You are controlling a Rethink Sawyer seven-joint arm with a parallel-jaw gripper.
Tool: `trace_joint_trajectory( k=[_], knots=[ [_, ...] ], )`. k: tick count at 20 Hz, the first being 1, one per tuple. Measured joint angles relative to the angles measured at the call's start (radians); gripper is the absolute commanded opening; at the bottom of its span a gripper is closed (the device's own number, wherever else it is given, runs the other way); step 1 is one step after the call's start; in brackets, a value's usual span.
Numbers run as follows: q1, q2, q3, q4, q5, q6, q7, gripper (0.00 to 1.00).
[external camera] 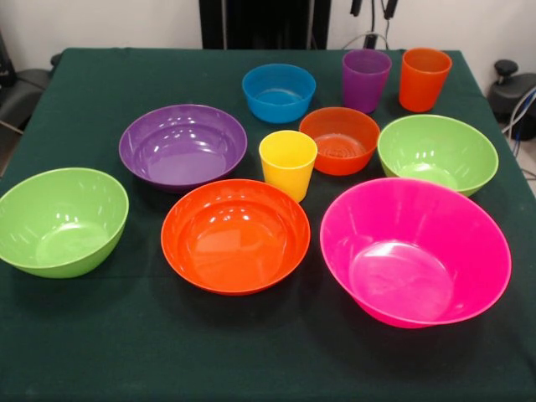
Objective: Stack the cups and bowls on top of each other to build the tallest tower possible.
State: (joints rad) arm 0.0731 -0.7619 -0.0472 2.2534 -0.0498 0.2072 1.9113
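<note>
Looks like robotics lab or test room. Table [100, 360] draped in dark green cloth, plain white wall behind it, black robot pedestal [264, 23] at far edge, loose cables [521, 113] beside right corner, dark chair [18, 92] left.

All upright, mouths up, none stacked, spread over green cloth. Front row: green bowl [60, 220] left, large orange bowl [235, 235] middle, huge pink bowl [414, 251] right, tilted slightly forward. Behind: purple bowl [182, 145], yellow cup [288, 163], small orange bowl [339, 140], second green bowl [437, 152]. Farthest back: blue bowl [279, 92], purple cup [366, 79], orange cup [424, 79] just beside.
</note>
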Motion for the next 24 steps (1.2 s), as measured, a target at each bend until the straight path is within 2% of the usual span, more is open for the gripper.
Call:
trace_joint_trajectory(
  k=[6, 24],
  knots=[
    [0.0, 0.023, -0.004, -0.02, -0.04, 0.001, 0.0, 1.0],
    [0.016, 0.054, -0.005, -0.018, -0.071, 0.001, 0.0, 1.0]
  ],
)
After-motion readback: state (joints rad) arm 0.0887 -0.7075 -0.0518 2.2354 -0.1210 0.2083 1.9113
